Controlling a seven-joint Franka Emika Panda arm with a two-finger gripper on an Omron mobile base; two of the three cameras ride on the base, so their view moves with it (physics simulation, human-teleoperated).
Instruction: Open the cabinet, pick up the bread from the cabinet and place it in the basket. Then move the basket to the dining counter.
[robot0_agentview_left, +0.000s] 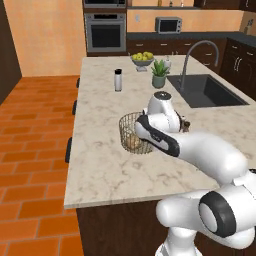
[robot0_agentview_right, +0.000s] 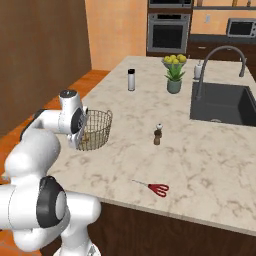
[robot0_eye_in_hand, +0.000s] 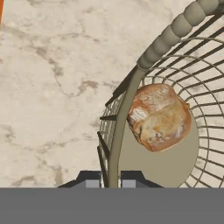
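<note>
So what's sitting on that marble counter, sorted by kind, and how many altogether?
Basket: 1
Bread roll, inside the basket: 1
Pepper grinder: 1
Red scissors: 1
Steel tumbler: 1
Potted plant: 1
Bowl of lemons: 1
Soap bottle: 1
Total: 8

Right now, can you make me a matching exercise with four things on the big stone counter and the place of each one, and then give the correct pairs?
Things:
1. bread
2. scissors
3. bowl of lemons
4. gripper

Places:
A. near the front edge of the counter, lying flat
B. shut on the rim of the basket
C. inside the basket, on its pale base
D. at the far end of the counter, behind the small potted plant

Pairs: 1-C, 2-A, 3-D, 4-B
</note>
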